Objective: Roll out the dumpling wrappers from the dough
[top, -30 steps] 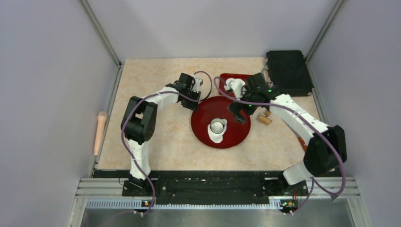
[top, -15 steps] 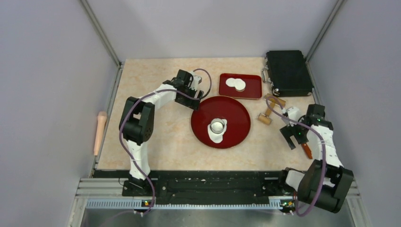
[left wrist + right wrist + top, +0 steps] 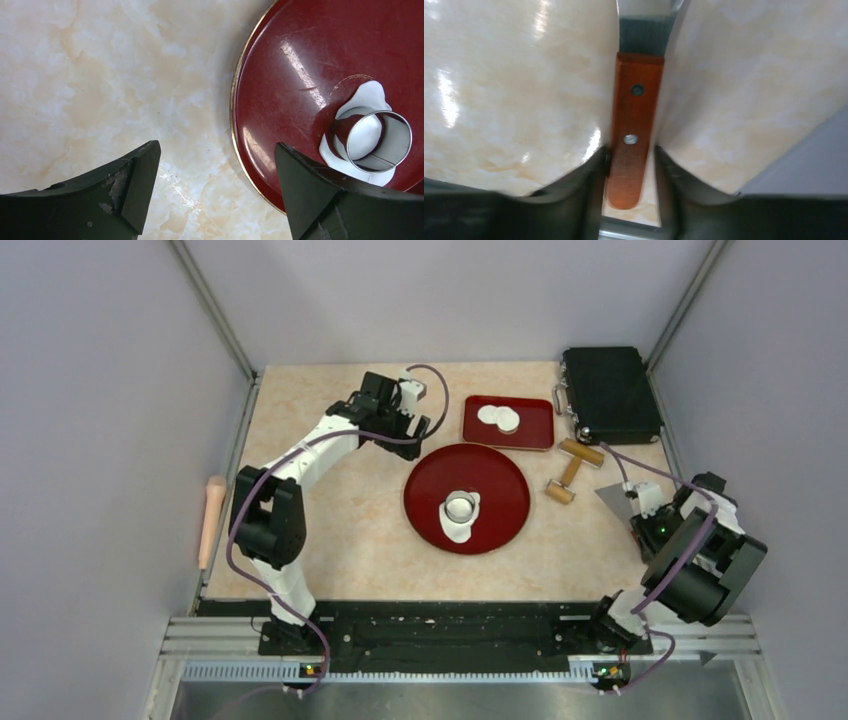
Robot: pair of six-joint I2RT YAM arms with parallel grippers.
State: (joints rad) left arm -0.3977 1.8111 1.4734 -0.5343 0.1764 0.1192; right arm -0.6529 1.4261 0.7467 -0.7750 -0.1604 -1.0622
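Dough [image 3: 457, 530], likely soft and tearable, lies mid-frame on the plate [image 3: 500, 490] under the ring [image 3: 460, 506], best lifted at its edge; left fingers [image 3: 135, 175] gape empty, right fingers [image 3: 584, 190] straddle the scraper [image 3: 634, 125], grip unclear.

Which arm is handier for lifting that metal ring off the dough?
Left. The left gripper hovers open beside the red plate holding the ring and dough. The right gripper is off at the right edge of the table, straddling a scraper.

Lab test booth; grey walls [image 3: 100, 440], aluminium frame [image 3: 213, 310].
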